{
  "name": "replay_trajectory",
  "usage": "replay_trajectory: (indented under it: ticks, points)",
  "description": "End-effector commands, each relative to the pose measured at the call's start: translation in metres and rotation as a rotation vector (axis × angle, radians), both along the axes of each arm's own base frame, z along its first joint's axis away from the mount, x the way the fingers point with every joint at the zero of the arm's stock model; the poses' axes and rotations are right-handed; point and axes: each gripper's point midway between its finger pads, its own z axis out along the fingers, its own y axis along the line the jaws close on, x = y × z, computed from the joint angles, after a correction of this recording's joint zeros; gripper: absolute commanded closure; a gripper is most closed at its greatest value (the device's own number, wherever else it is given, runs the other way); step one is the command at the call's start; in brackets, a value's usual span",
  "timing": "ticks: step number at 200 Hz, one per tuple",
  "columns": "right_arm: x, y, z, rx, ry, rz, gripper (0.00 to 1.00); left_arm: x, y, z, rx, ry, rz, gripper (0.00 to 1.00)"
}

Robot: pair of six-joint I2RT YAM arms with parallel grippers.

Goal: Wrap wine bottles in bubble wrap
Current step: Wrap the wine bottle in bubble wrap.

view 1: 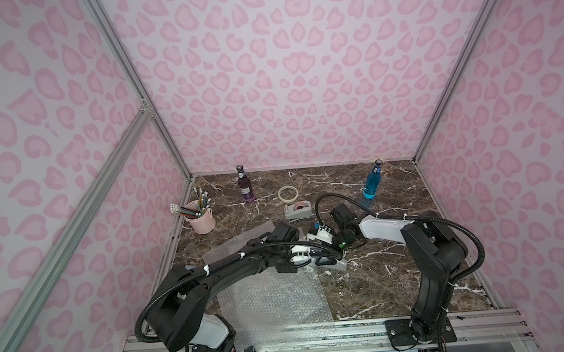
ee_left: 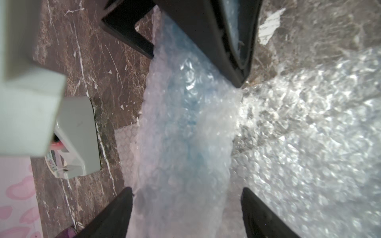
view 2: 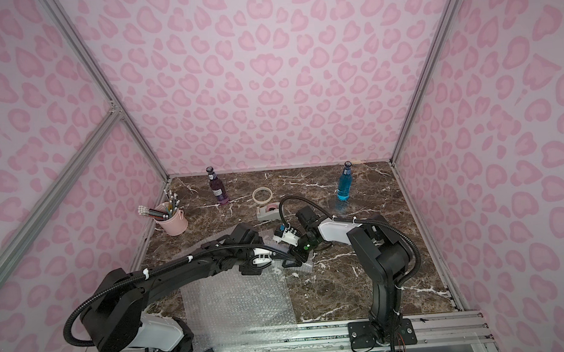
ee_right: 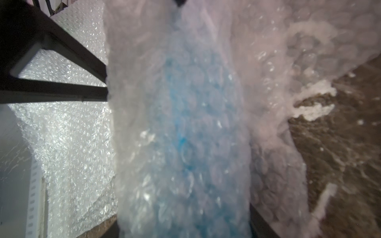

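Mid-roll: bright blue glass bottle (ee_right: 181, 134) swathed in clear bumpy bubble wrap (ee_right: 268, 61), middle of marble desk (view 1: 397, 277). Straddled by L gripper (ee_left: 186, 189) & R gripper (ee_right: 183, 210); clamped or slack, can't tell. Next prob. needs loose flap tucked snug.

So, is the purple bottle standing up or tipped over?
Upright. In both top views the purple bottle stands on its base, cap pointing up, with no wrap on it.
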Motion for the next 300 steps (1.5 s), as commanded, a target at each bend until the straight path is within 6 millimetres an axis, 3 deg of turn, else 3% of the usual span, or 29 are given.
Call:
replay_trajectory:
  ticks: [1, 48, 114, 144, 188, 239, 300]
  points:
    - [-0.011, -0.019, -0.015, -0.113, 0.06, -0.036, 0.31, 0.01, -0.007, -0.002, 0.008, -0.021, -0.015, 0.21]
    - [0.001, -0.022, -0.005, -0.106, 0.001, -0.069, 0.24, 0.014, -0.011, -0.019, 0.03, 0.045, -0.003, 0.32]
    - [0.007, -0.032, 0.021, -0.063, -0.078, -0.11, 0.18, 0.014, -0.007, -0.03, 0.023, 0.213, 0.044, 0.36]
    - [0.017, -0.048, 0.031, -0.08, -0.121, -0.172, 0.18, 0.008, -0.008, -0.033, 0.025, 0.306, 0.049, 0.36]
    - [0.047, -0.08, 0.064, -0.04, -0.246, -0.383, 0.18, 0.006, -0.014, -0.032, 0.016, 0.436, 0.081, 0.36]
    - [0.053, -0.106, 0.092, 0.043, -0.353, -0.575, 0.17, 0.01, -0.022, -0.014, -0.024, 0.472, 0.105, 0.24]
    - [0.048, -0.114, 0.107, 0.099, -0.41, -0.65, 0.14, 0.018, -0.018, 0.021, -0.068, 0.448, 0.219, 0.19]
